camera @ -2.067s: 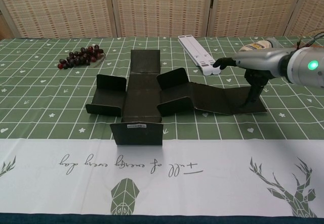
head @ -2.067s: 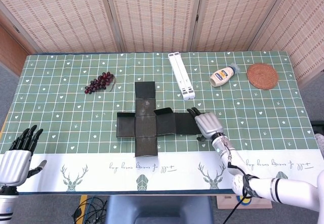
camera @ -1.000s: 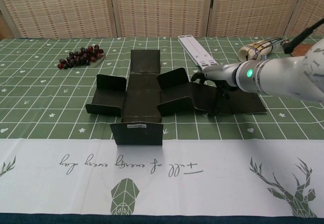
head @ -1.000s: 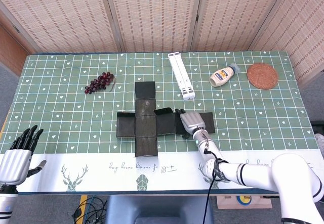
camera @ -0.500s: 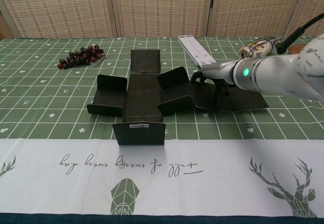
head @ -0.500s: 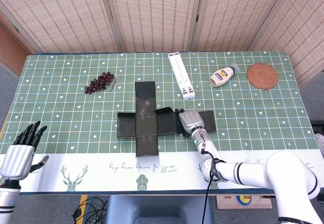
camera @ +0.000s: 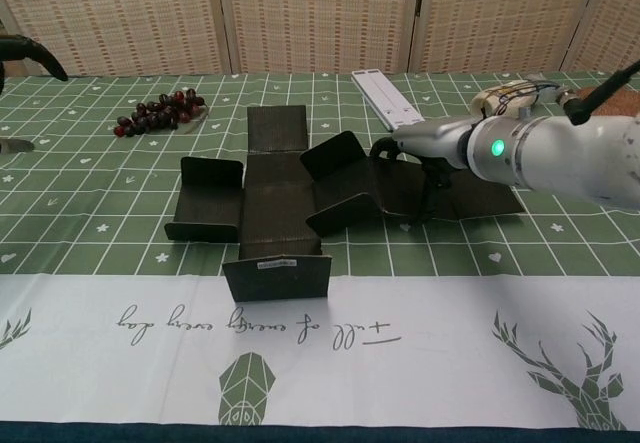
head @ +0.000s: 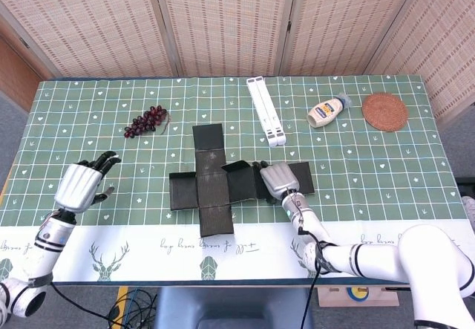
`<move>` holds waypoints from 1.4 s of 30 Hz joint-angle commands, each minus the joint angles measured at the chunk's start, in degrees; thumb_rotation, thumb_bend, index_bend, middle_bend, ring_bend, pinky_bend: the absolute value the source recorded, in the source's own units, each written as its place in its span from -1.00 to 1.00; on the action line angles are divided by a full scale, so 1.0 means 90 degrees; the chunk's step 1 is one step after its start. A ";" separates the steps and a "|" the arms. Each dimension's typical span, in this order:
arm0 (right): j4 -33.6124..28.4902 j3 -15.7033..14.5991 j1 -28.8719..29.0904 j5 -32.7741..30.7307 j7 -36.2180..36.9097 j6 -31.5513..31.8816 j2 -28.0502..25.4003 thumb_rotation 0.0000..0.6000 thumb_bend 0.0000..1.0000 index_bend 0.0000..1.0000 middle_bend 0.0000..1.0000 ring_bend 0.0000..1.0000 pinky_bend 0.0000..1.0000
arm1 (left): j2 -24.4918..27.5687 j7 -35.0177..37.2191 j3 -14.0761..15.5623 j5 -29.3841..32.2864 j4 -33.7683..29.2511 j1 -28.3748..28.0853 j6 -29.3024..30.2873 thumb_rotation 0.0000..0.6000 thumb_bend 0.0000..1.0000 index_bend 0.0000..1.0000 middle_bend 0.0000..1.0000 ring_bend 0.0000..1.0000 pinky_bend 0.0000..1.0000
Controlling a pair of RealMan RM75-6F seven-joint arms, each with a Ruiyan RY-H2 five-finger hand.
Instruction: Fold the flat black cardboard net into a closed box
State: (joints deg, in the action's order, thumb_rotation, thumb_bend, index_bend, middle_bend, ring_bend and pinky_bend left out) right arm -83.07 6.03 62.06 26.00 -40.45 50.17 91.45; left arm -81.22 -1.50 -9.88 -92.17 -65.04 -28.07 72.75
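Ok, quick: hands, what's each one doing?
Left hand: open, holding nothing.
Right hand: resting on the black cardboard net; grip cannot be told.

The black cardboard net (head: 215,186) looks matt and finely ribbed, like corrugated paperboard, with a small pale paper label on its near flap. It lies on a tablecloth (head: 371,162) of soft-looking printed cloth, green checked with a smooth white border along the near edge. The right hand (head: 276,180) and left hand (head: 80,184) have smooth silvery shells, slightly glossy, with matt black fingers (head: 104,160). The grapes (head: 145,120) shine a little. The white stand (head: 266,110) seems smooth plastic, the squeeze bottle (head: 327,111) glossy plastic. The round coaster (head: 384,111) is rough woven fibre. The screen (head: 223,21) behind looks like woven reed in wooden frames.
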 commanded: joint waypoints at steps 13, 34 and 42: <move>-0.0143 -0.0022 -0.0174 0.0528 0.0256 0.0090 -0.0037 1.00 -0.36 -0.74 -0.52 0.57 1.00 | -0.1518 -0.0680 0.0001 0.0501 0.1516 -0.0945 -0.0972 1.00 -0.81 -1.00 -0.93 0.19 0.34; -0.0182 0.0099 -0.0216 0.0792 0.0350 0.0148 0.0052 1.00 -0.35 -0.73 -0.51 0.58 1.00 | -0.2245 -0.0783 0.0201 0.0827 0.1957 -0.1331 -0.1383 1.00 -0.81 -1.00 -1.00 0.14 0.33; -0.0090 0.0119 -0.0223 0.0913 0.0389 0.0139 0.0144 1.00 -0.34 -0.73 -0.51 0.59 1.00 | -0.2378 0.0065 0.0243 0.0783 0.1778 -0.1407 -0.1310 1.00 -0.81 -1.00 -1.00 0.13 0.33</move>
State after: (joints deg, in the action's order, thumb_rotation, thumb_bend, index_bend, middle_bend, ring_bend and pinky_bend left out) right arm -83.90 7.11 60.05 34.20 -36.96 51.44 92.71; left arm -102.26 -2.86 -7.80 -85.00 -48.25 -40.47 60.75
